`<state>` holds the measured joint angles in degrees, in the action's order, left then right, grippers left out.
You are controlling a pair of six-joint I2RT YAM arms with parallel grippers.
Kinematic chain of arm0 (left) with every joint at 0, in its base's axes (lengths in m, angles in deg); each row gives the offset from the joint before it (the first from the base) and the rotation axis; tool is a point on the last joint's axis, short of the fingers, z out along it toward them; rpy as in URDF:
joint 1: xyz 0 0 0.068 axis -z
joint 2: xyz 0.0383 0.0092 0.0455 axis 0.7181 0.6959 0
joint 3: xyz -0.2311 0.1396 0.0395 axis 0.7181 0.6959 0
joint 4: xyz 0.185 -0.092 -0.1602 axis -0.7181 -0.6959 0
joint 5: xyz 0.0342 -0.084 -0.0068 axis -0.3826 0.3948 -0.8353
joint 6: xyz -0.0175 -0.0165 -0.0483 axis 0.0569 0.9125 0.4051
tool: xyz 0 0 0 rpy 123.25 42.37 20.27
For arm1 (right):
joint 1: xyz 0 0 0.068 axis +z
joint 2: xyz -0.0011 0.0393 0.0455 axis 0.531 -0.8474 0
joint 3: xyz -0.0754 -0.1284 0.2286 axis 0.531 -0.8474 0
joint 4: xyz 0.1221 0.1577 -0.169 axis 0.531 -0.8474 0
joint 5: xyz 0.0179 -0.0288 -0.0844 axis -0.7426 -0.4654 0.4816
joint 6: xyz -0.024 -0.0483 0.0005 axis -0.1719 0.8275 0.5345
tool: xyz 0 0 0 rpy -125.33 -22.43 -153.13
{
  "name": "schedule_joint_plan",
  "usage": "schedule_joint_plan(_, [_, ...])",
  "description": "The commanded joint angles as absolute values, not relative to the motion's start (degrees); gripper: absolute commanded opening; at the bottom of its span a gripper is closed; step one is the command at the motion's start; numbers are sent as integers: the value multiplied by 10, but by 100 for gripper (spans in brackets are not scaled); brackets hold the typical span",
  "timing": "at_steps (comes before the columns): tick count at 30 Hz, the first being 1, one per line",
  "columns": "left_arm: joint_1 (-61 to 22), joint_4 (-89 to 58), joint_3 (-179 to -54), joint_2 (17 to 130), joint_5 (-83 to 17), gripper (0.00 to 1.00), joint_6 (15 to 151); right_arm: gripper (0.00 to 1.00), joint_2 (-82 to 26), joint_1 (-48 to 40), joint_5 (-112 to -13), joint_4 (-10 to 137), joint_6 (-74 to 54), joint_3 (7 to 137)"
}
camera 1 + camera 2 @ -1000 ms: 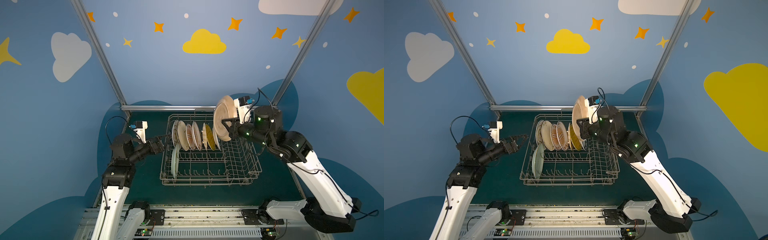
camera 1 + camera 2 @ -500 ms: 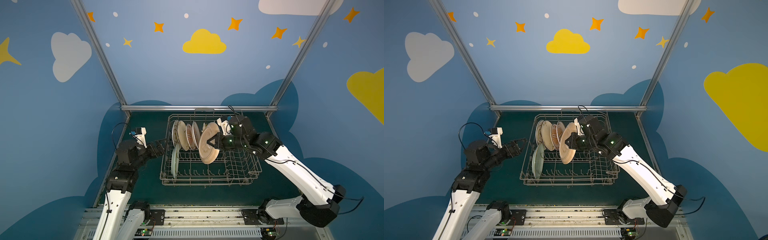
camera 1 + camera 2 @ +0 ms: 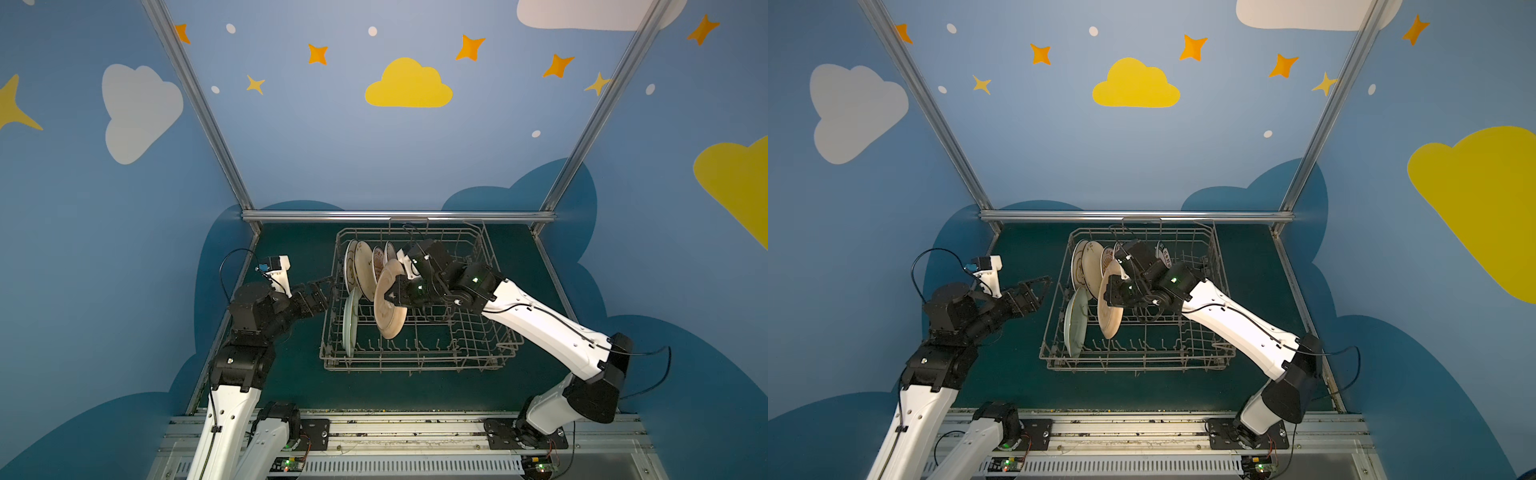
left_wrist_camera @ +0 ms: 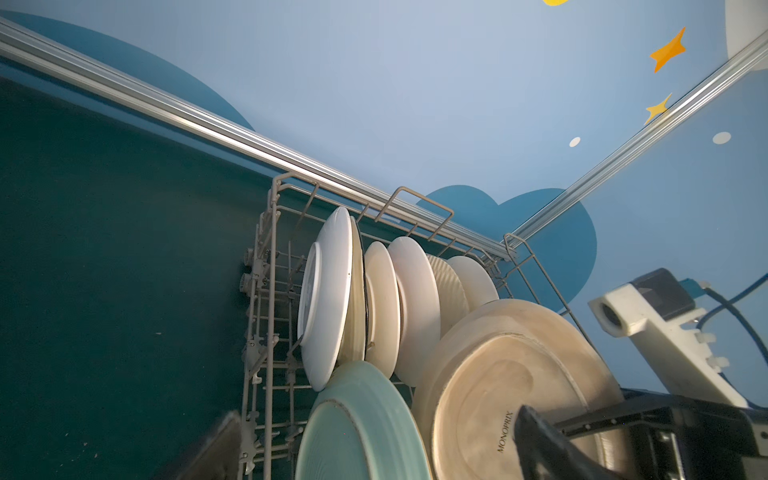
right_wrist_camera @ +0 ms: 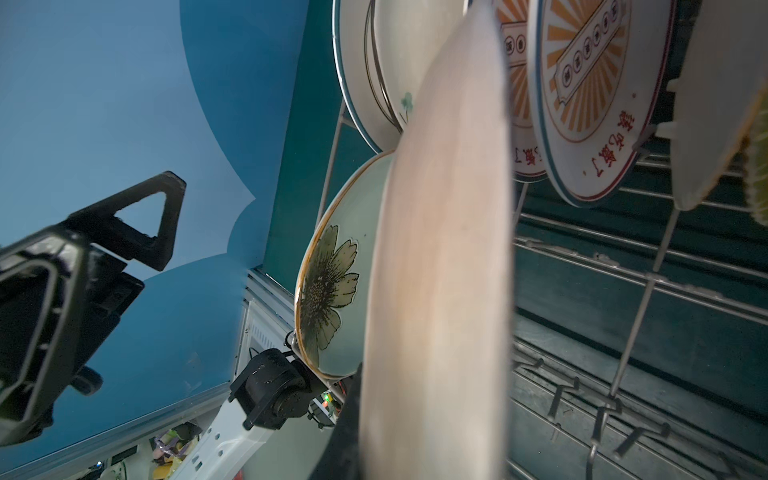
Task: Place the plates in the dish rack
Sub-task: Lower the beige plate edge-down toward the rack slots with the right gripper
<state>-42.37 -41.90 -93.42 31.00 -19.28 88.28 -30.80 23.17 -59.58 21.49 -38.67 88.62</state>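
beige plate [image 5: 440, 291], blurry edge-on, right gripper [image 3: 392, 296] half behind it

Before me the dark teal surface [image 3: 374, 390] carries the grey wire dish rack [image 3: 415, 361], standing flat toward the far side, midway left to right.

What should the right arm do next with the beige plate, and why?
Probably lower the beige plate straight down into the slot beside the pale green plate. The right fingers grip its rim, it hangs tilted inside the dish rack, and its lower edge doesn't look seated yet.
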Motion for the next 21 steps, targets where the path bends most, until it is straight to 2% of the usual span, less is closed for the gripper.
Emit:
schedule_joint_plan(1, [-419,-409,-927,302,-187,100,873,0,-312,241,-576,241,-390,933])
schedule_joint_plan(21, [-409,-403,-922,295,-177,100,872,0,-408,262,-574,210,-425,992])
